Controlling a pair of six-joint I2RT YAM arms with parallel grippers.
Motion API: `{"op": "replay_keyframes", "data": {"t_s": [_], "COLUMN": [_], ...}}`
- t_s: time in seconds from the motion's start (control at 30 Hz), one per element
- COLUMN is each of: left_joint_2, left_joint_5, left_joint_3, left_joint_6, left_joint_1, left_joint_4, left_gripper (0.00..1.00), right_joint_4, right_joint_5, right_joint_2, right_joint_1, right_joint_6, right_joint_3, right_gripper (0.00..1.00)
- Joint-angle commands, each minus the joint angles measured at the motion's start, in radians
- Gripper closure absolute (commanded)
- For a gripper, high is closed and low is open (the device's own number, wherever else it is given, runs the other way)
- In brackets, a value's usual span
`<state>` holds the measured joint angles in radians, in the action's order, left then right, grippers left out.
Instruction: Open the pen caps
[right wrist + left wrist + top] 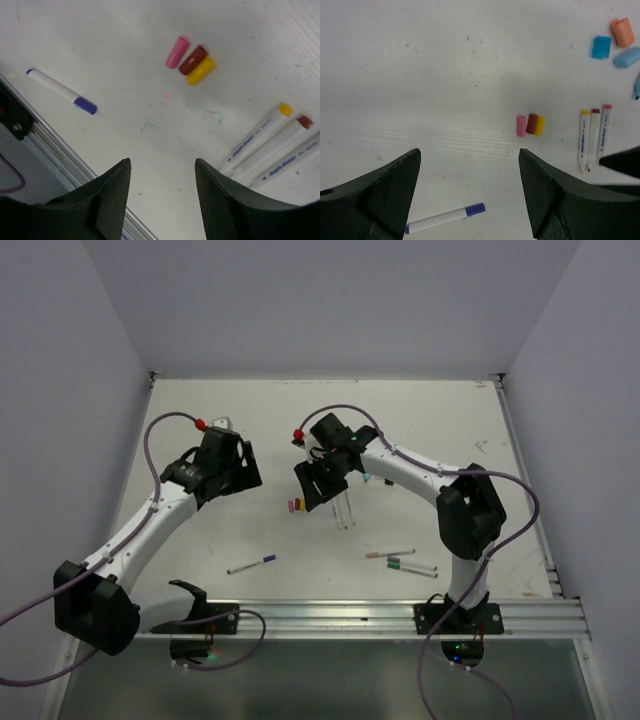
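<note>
Hovering overhead, left gripper (225, 468) and right gripper (322, 485) look empty, caps (297, 505) mere specks. Left wrist: jaws wide on nothing, pink cap (521, 125), red cap (532, 123), yellow cap (539, 125) loose just ahead of one fingertip (527, 159); purple-capped pen (445, 218) between the fingers. Right wrist: jaws parted, empty; three uncapped pens (270, 145) vanish behind one finger; a shallow pinch could roll the capped pen away

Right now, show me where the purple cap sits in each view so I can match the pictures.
Top view: purple cap, on its pen, left of centre near the front rail.
Left wrist: purple cap, bottom centre of the picture.
Right wrist: purple cap, left side, near the rail.
Shared landmark: three loose caps lying side by side, pink, red, yellow.
</note>
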<state>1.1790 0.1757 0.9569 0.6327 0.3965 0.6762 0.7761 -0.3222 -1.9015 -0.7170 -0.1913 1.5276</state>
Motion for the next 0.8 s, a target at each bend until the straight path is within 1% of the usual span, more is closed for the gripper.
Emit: {"op": "replay_keyframes", "data": {"t_s": [0.0, 0.03, 0.1, 0.13, 0.27, 0.33, 0.37, 0.5, 0.57, 0.63, 0.77], "left_joint_2": [0.082, 0.096, 0.125, 0.137, 0.169, 0.174, 0.180, 0.249, 0.271, 0.289, 0.242], "left_joint_5": [0.119, 0.113, 0.085, 0.059, 0.016, 0.019, 0.025, 0.045, 0.025, -0.008, -0.036], "left_joint_3": [0.065, 0.074, 0.072, 0.081, 0.123, 0.137, 0.152, 0.180, 0.177, 0.154, 0.091], "left_joint_6": [0.088, 0.103, 0.108, 0.123, 0.159, 0.192, 0.206, 0.277, 0.295, 0.303, 0.331], "left_joint_1": [-0.056, -0.095, -0.142, -0.186, -0.255, -0.289, -0.301, -0.355, -0.375, -0.380, -0.381], "left_joint_4": [0.147, 0.158, 0.158, 0.163, 0.169, 0.181, 0.193, 0.298, 0.315, 0.316, 0.281], "left_gripper": [0.18, 0.17, 0.16, 0.15, 0.14, 0.13, 0.13, 0.11, 0.11, 0.11, 0.11], "right_joint_4": [-0.109, -0.163, -0.201, -0.219, -0.282, -0.270, -0.267, -0.253, -0.221, -0.199, -0.181], "right_joint_5": [-0.071, -0.066, -0.063, -0.064, -0.043, -0.044, -0.046, -0.069, -0.072, -0.057, -0.037], "right_joint_2": [0.038, 0.047, 0.045, 0.044, 0.010, -0.013, -0.025, -0.088, -0.117, -0.151, -0.186], "right_joint_1": [-0.071, -0.090, -0.136, -0.150, -0.220, -0.239, -0.245, -0.286, -0.312, -0.337, -0.367], "right_joint_6": [0.072, 0.079, 0.099, 0.111, 0.179, 0.184, 0.219, 0.254, 0.277, 0.297, 0.317], "right_joint_3": [-0.020, -0.032, -0.061, -0.069, -0.069, -0.034, -0.023, 0.026, 0.052, 0.080, 0.112], "right_gripper": [0.42, 0.37, 0.32, 0.30, 0.27, 0.27, 0.27, 0.29, 0.32, 0.36, 0.39]}}
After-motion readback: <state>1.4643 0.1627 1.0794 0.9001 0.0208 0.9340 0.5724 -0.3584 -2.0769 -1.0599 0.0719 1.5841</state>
